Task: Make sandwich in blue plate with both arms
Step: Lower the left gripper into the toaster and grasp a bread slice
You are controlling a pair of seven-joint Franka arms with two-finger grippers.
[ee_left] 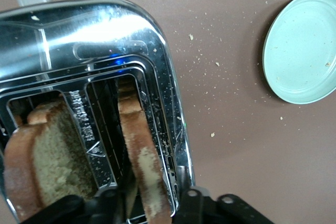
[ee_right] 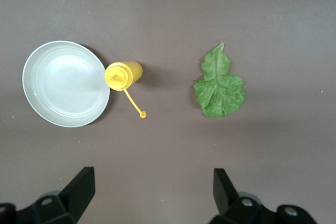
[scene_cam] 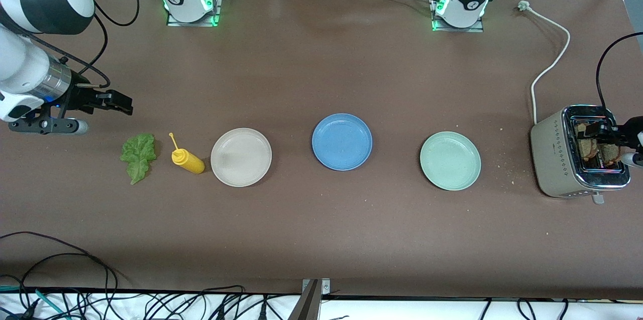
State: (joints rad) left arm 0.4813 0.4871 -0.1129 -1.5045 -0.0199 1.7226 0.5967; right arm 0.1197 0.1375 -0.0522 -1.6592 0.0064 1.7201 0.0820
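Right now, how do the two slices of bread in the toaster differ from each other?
The brown toast slice between the left hand's fingers shows its narrow crust edge; the other toast slice shows its broad crumb face. The first stands in the slot nearer the mint-green round plate. Both stand upright in the silver toaster.

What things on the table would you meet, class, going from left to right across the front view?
Lettuce leaf → yellow squeeze bottle → beige plate → blue plate → mint-green plate → toaster.
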